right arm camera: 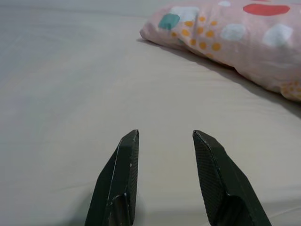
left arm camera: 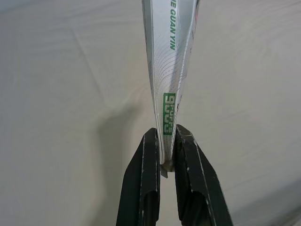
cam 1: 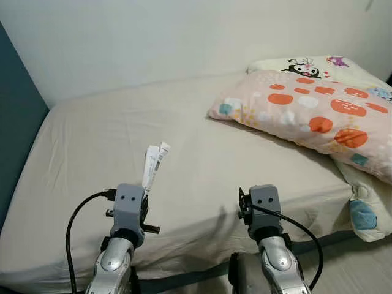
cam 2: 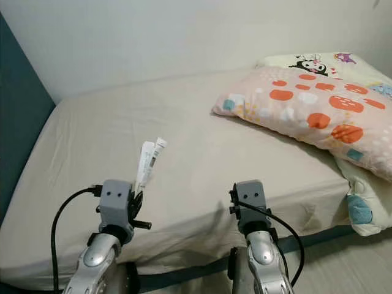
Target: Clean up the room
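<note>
A thin white wrapper (cam 1: 153, 164) with green print stands up from my left gripper (left arm camera: 165, 141), which is shut on its lower end (left arm camera: 168, 115). I hold it a little above the near part of the beige bed (cam 1: 122, 141). My right gripper (right arm camera: 164, 136) is open with nothing between its fingers, low over the sheet near the bed's front edge. The pink spotted pillow (cam 1: 312, 113) lies to the right, ahead of that gripper.
A second cream pillow (cam 1: 324, 64) with cartoon prints lies behind the pink one at the right end of the bed. A dark teal wall (cam 1: 15, 141) runs along the bed's left side. A white wall (cam 1: 153, 37) stands behind. Bedding (cam 1: 367, 214) hangs over the right front corner.
</note>
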Robot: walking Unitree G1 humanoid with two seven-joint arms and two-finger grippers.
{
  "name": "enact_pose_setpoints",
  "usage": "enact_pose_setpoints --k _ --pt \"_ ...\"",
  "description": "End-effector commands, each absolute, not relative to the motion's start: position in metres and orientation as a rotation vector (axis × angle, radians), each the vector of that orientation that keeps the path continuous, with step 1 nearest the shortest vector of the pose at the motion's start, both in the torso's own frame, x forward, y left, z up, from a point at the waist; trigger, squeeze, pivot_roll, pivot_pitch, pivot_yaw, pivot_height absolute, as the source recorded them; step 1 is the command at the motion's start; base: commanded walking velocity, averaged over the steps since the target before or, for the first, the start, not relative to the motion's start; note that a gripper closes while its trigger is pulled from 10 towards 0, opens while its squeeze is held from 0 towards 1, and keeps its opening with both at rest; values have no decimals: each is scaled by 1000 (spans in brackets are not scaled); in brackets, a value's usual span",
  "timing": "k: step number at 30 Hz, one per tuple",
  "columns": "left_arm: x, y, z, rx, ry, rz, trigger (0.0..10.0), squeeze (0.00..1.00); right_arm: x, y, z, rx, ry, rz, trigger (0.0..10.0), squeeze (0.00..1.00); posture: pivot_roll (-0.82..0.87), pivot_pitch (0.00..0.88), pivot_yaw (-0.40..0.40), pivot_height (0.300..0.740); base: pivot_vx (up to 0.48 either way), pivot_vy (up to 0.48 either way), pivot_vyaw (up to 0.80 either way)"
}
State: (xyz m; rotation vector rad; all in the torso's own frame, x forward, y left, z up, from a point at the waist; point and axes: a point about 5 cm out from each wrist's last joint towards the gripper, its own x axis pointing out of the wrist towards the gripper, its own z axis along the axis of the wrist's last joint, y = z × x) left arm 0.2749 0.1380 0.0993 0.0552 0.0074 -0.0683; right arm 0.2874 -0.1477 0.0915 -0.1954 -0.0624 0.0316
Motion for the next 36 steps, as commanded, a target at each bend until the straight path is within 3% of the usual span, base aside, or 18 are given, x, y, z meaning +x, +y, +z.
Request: enact_pose_setpoints --k 1,14,36 --pt "272 140 97 66 25 -53 10000 0 285 -145 89 -192 -51 40 10000 0 -32 108 1 594 0 0 0" --pt "274 141 97 66 28 -37 10000 0 285 -146 89 -184 -45 49 10000 0 -32 115 -1 643 0 0 0" --pt "273 144 97 55 33 -16 10000 0 284 -141 90 -155 -49 97 10000 0 -32 113 -5 658 0 0 0"
